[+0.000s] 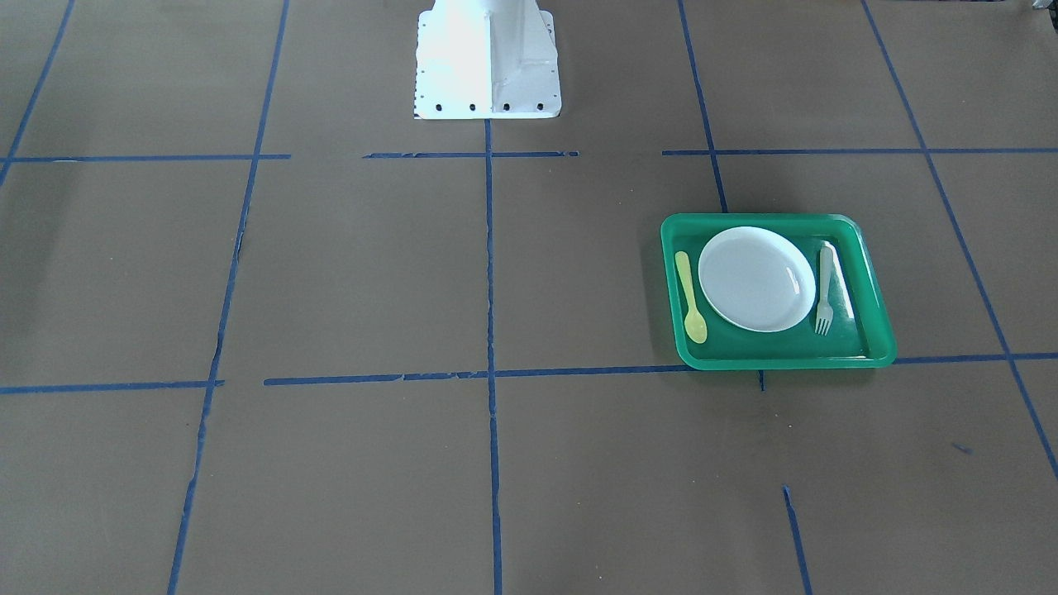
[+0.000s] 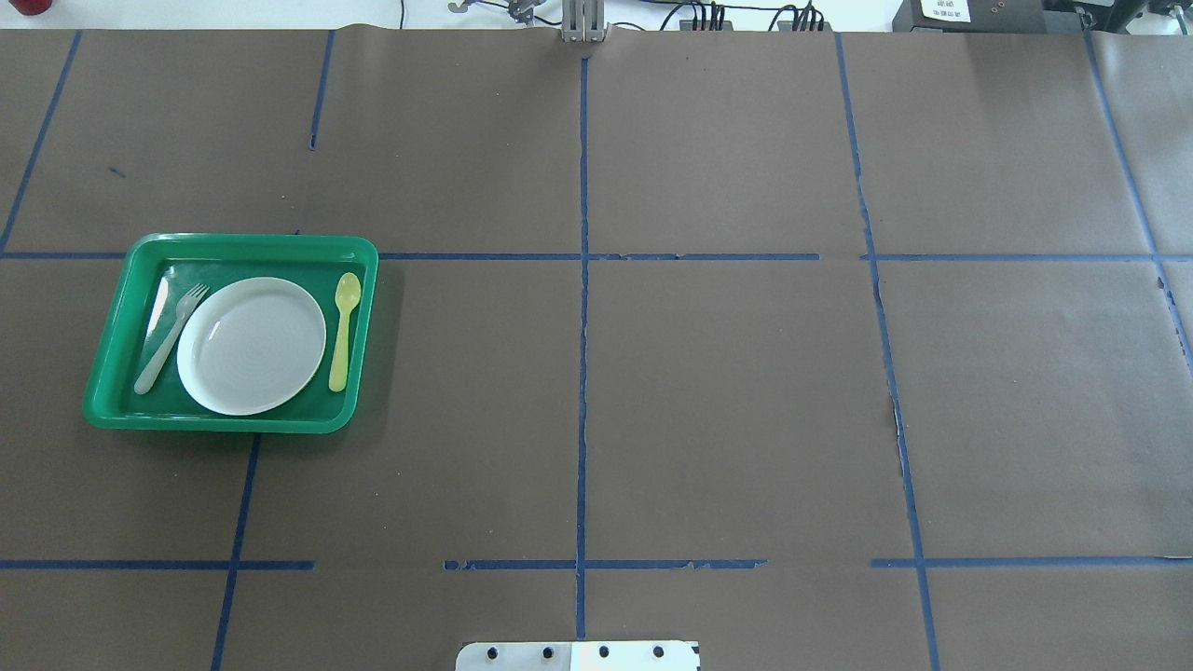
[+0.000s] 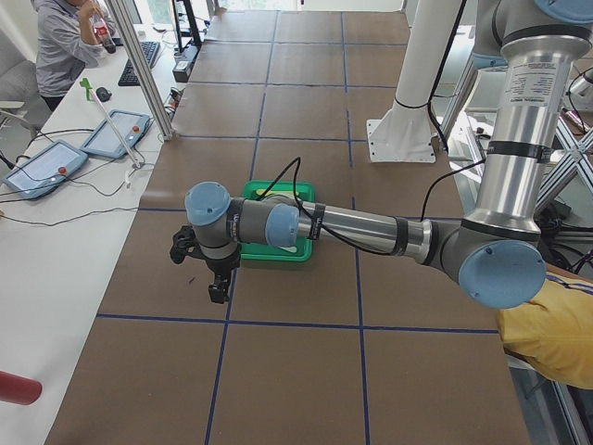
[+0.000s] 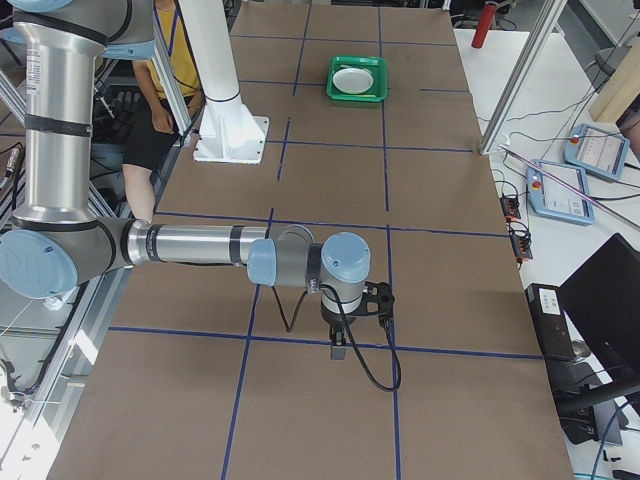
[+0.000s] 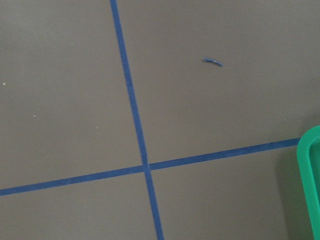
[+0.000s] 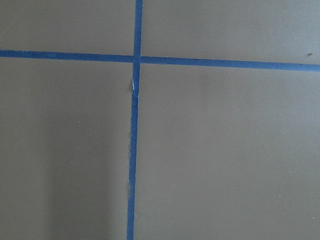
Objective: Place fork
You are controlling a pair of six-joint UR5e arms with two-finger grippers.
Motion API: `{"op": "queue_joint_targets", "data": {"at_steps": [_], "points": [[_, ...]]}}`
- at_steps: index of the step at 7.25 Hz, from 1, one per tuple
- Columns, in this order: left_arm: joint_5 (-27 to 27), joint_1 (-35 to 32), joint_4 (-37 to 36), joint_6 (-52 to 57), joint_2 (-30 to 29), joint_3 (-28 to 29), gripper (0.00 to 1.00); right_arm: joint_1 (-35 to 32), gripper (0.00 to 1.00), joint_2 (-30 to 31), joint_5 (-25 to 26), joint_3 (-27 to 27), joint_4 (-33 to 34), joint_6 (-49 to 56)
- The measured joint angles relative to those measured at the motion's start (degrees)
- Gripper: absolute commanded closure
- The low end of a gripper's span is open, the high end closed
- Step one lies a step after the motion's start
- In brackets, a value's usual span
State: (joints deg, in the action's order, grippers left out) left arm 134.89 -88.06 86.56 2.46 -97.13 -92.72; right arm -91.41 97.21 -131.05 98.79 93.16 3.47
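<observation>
Two arms hold matching poses. In the left side view the near left arm (image 3: 371,227) rises as an upright silver column to a blue-capped elbow, and its forearm reaches out level across the rectangular green plastic tray (image 3: 278,252). The wrist turns the black left gripper (image 3: 217,295) straight down above the brown paper-covered table (image 2: 727,401), clear of the tray. In the right side view the right arm (image 4: 190,245) does the same, its black right gripper (image 4: 337,352) hanging tip-down over a blue tape line (image 4: 300,340), well apart from the tray. Neither claw shows closely enough in these side views, so whether each is released or clenched cannot be told. In the overhead view the tray sits toward the table's 9 o'clock. The slim pale whitish-grey plastic fork (image 2: 168,340) lies inside it at the round white plate's (image 2: 252,345) 9 o'clock, just beside the rim, tines toward 1 o'clock. The yellow plastic spoon (image 2: 343,331) lies at the plate's 3 o'clock. The left wrist view catches only a green tray corner at 4 o'clock. A white label (image 2: 941,9) at the far edge – 1 o'clock – is too small to read.
</observation>
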Motion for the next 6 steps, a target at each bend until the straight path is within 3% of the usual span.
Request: {"op": "queue_joint_targets", "data": {"at_steps": [2, 6], "points": [[2.9, -0.1, -0.3, 0.0, 0.6, 0.3, 0.0, 0.0, 0.0, 0.0, 0.0, 0.0, 0.0, 0.0], [3.4, -0.3, -0.3, 0.1, 0.9, 1.9, 0.0, 0.0, 0.0, 0.0, 0.0, 0.0, 0.0, 0.0]]}}
